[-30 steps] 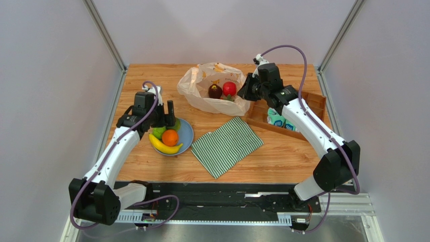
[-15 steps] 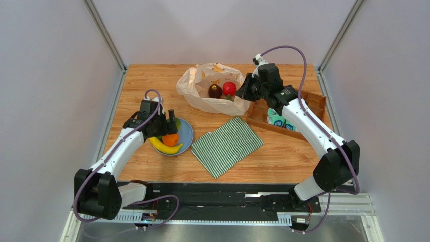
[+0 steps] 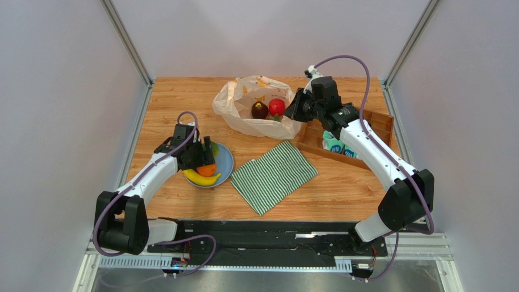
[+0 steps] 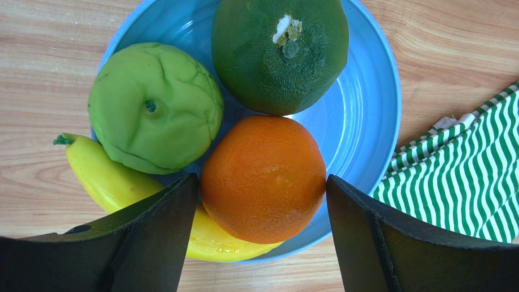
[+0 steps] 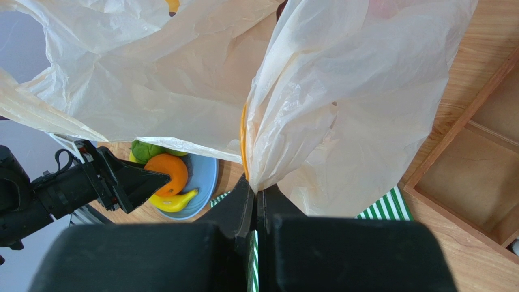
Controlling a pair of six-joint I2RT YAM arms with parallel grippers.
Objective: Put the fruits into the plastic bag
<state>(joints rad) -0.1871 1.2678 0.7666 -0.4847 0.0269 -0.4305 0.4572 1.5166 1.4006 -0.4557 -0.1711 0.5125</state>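
The left gripper (image 4: 262, 185) has descended from above the 10 o'clock edge of the plate (image 3: 226, 159) to fruit level. Its open jaws now flank the orange (image 4: 263, 173) at 9 and 3 o'clock. The left arm is lower over the table.

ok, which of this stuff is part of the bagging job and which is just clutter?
Job: plastic bag, pinched by right gripper; red apple and dark fruit inside it; orange, banana, light green fruit, dark green fruit on the blue plate; left gripper open around the orange.

Lying about: striped cloth, wooden tray with teal bundles.
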